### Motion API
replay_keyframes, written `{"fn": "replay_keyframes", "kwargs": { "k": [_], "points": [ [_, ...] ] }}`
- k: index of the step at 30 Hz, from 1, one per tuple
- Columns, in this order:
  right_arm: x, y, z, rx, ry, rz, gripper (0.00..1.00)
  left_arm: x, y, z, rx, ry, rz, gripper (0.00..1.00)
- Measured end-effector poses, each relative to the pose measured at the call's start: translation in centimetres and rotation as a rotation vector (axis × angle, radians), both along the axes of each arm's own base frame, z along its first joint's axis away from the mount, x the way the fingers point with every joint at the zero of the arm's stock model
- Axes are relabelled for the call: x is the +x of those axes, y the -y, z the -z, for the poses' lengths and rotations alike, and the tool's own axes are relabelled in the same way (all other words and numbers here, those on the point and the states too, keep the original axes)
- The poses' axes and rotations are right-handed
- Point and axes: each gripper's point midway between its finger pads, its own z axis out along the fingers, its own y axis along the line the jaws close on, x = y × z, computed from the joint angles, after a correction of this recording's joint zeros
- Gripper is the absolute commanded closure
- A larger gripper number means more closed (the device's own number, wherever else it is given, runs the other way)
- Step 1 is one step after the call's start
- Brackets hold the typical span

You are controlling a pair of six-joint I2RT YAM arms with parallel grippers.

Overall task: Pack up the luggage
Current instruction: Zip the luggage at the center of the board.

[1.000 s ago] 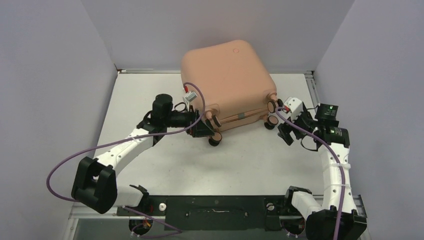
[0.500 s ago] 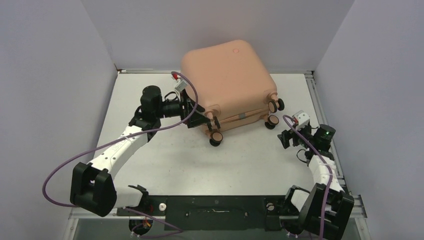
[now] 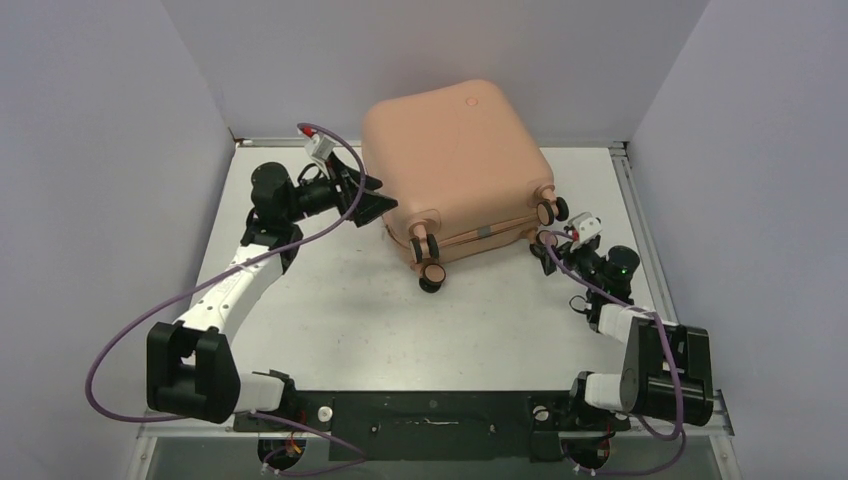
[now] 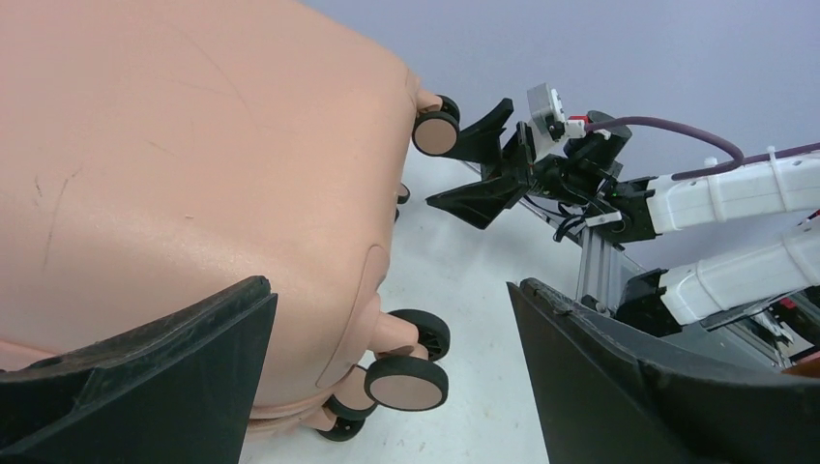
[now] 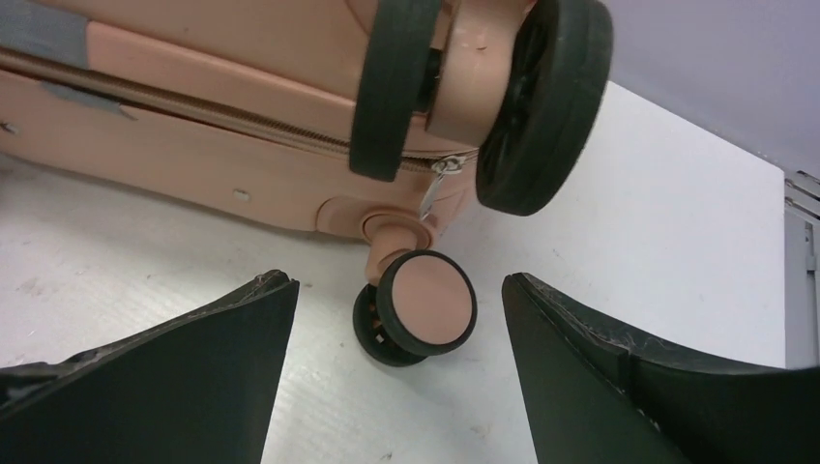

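Luggage [image 3: 455,170] lay zipped shut at back centre of the table [image 3: 330,300], wheels facing the arm bases. Left hand [image 3: 372,197] was open at its left edge and empty. Right hand [image 5: 396,282] was open around 1 caster wheel [image 5: 425,302], not touching. Your risk: pinching that swivelling wheel could make the case roll or skid.

**Cropped edges, hidden sides**

In the left wrist view the luggage [image 4: 174,164] runs off the top and left edges. The fingers [image 4: 135,387] of the left gripper [image 4: 389,283] are cropped along the bottom, and the right arm [image 4: 735,188] leaves at the right edge.

In the right wrist view only a strip of shell shows, the upper wheel [image 5: 541,106] is clipped by the top edge, and the fingers [image 5: 638,387] of the right gripper [image 5: 398,280] are cut off below.

From above, the round peach badge [image 3: 470,100] is too small to read, and the shell hides its own far side.
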Motion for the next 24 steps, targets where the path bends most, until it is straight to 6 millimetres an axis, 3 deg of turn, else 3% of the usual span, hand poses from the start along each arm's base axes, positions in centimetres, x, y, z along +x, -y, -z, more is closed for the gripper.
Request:
{"fn": "replay_keyframes", "kwargs": {
  "k": [5,13,20,24],
  "points": [
    [1.4,0.5,0.4,0.041,0.013,0.053,0.22,0.6,-0.3,-0.1,-0.007,0.016,-0.013,0.04],
    [3.1,1.0,3.1,0.123,-0.039,0.099,0.24,1.3,-0.4,0.2,-0.011,0.027,-0.019,0.04],
    [5.0,1.2,2.2,0.179,0.01,0.103,0.27,2.0,-0.5,1.1,-0.007,0.0,-0.025,0.04],
    [5.4,1.1,2.4,0.213,0.02,0.103,0.37,2.2,-0.5,1.5,-0.007,-0.011,-0.026,0.04]
  ]
}}
